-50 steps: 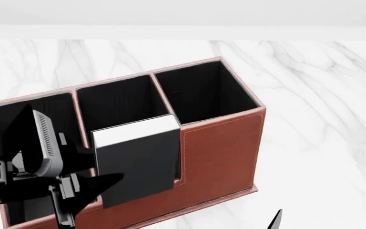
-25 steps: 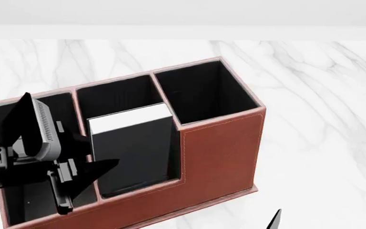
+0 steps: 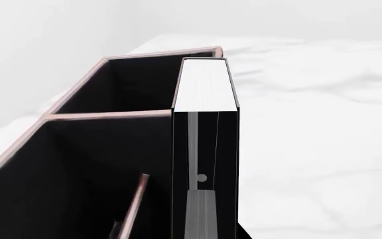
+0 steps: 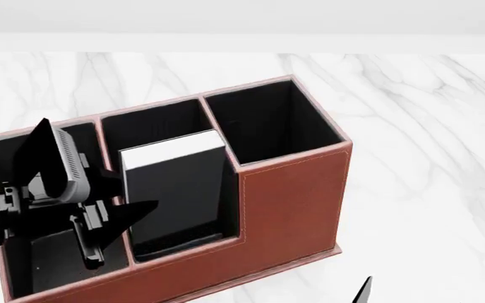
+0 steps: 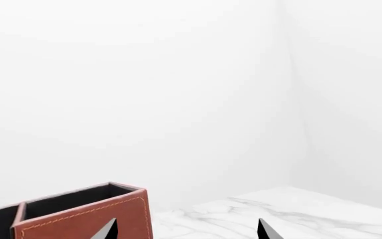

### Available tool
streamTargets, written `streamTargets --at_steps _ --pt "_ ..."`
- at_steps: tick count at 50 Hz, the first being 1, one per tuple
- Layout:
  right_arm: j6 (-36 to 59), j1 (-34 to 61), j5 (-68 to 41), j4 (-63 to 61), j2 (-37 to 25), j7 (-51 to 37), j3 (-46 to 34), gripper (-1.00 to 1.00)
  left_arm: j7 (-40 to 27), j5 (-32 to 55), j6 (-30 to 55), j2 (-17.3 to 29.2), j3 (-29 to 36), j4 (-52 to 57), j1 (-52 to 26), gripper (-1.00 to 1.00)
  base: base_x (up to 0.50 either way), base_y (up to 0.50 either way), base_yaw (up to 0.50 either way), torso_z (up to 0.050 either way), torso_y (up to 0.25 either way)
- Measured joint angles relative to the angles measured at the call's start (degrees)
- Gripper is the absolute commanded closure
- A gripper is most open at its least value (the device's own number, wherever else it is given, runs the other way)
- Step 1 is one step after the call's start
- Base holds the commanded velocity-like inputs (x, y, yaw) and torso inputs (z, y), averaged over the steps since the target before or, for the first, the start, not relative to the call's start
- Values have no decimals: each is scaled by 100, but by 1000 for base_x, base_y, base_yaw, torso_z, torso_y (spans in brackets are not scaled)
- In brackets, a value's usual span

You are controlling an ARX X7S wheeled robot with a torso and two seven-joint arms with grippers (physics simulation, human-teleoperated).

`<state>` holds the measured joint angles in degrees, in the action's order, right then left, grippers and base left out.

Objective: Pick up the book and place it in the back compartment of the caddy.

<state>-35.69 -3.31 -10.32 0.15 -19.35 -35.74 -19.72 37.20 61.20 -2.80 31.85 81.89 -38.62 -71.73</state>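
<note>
The book (image 4: 177, 192) stands upright in the centre-left of the head view, held by the left claw over the caddy (image 4: 293, 202). It is over the low-walled pocket at the caddy's near side, the back compartment (image 4: 184, 243), with its white page edges facing up and its plain black cover facing the low brown wall. Its foot is still off the pocket's floor, though the black lining makes the actual gap hard to see. In the left wrist view the book (image 3: 204, 149) fills the middle of the frame, spine toward the camera, with the caddy (image 3: 111, 89) walls running off to the upper left.

By the look of it the placing is not done yet: the book is still held and being moved by the left claw. What is left, I judge, is for the arm to bring the book into the pocket, let go and draw clear without knocking it.

The left claw (image 4: 99, 230) is at the lower left of the head view, just beside the book on its left, over the neighbouring pocket. Its dark fingers point toward the book's lower edge and are closed on the book, holding it.

The right claw (image 5: 185, 230) shows only its two fingertips at the bottom of the right wrist view, set wide apart over the white marble tabletop (image 4: 428, 126), empty and well apart from the book.
</note>
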Motion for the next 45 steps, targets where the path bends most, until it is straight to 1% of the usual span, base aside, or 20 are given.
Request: streamTargets --at_steps 18,24,37,45 --pt "9 6 1 8 -10 -4 -23 -100 212 -210 -376 -529 52 -1076 119 100 0 0 0 1 1" --pt "4 12 0 18 -11 -5 -28 -100 404 -235 -542 -752 45 -1538 152 100 0 0 0 0 2" --pt "2 18 -7 23 -17 -12 -40 -100 988 -249 -937 -1395 -12 -2894 173 100 0 0 0 0 2" --pt "4 27 -27 28 -24 -16 -44 -100 1192 -430 -988 -1631 -181 -3361 199 100 0 0 0 1 1"
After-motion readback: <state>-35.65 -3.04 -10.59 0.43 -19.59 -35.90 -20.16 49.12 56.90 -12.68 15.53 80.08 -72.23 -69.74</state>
